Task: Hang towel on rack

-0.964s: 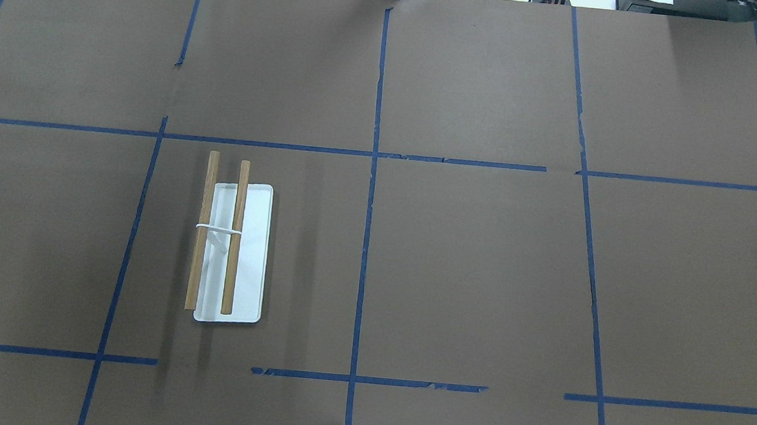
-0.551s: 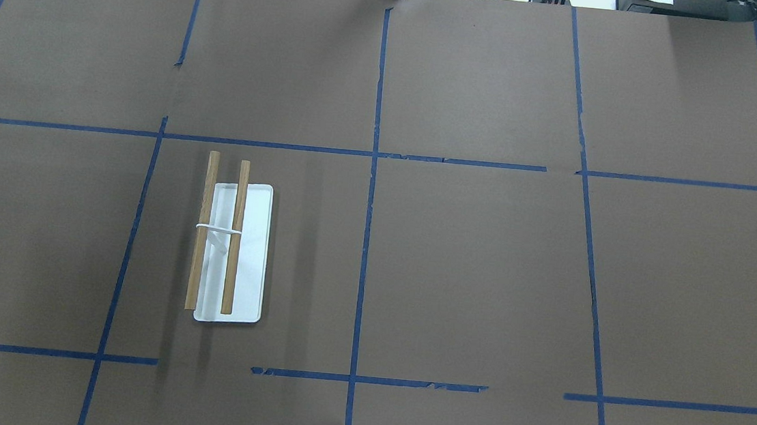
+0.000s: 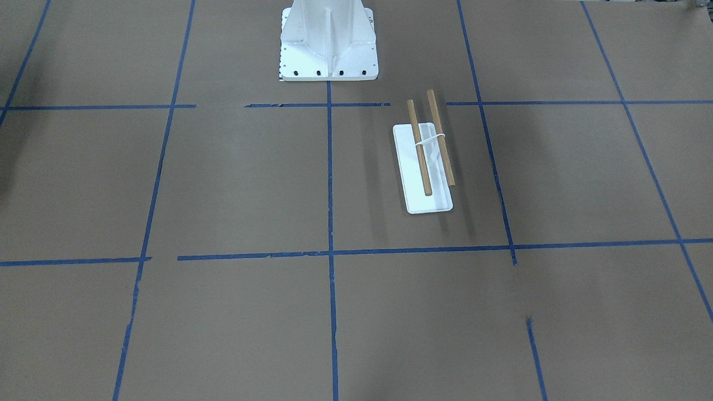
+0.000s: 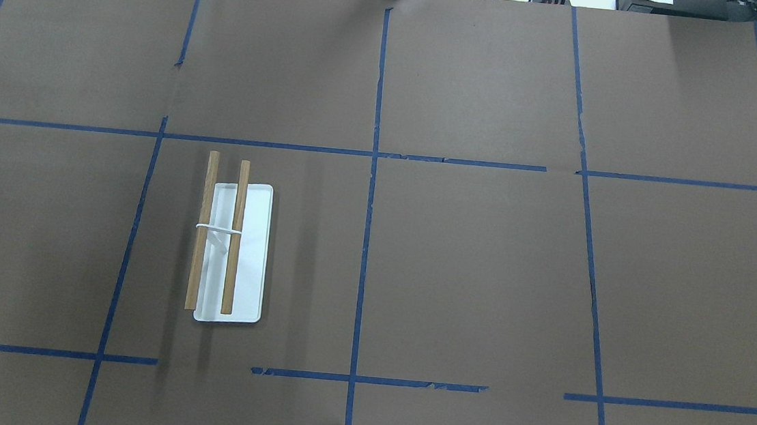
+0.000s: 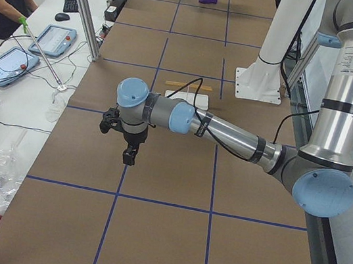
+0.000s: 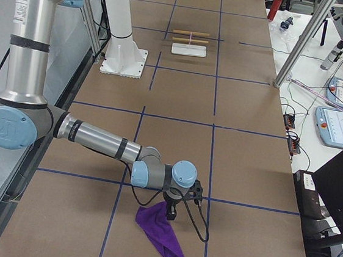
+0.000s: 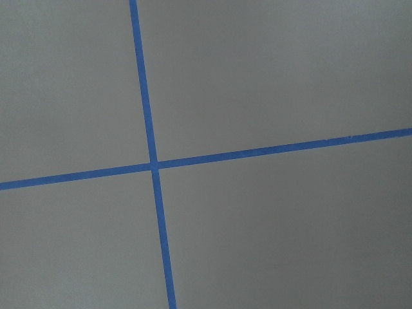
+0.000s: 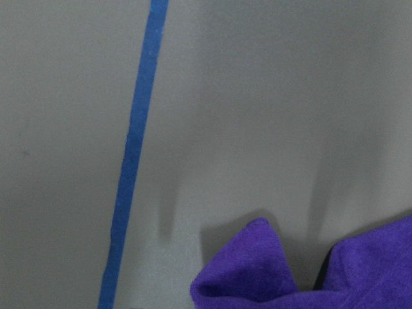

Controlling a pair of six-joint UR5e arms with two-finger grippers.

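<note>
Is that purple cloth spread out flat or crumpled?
Crumpled, not flat: the towel sits in a wrinkled heap on the table; the right wrist view shows raised folds.

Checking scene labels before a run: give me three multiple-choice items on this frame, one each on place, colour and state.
1. Where does the rack stand?
A) robot's left half of the table
B) robot's right half
C) dead centre

2. What colour is the towel?
A) white
B) purple
C) green

3. What state is the towel in?
A) hung over the rack
B) folded on the rack's base
C) crumpled on the table, off the rack

Key:
1 A: it sits left of the centre tape line in the overhead view.
2 B: the right-side view shows purple cloth.
3 C: both dowels are bare, and the towel lies far from the rack.
</note>
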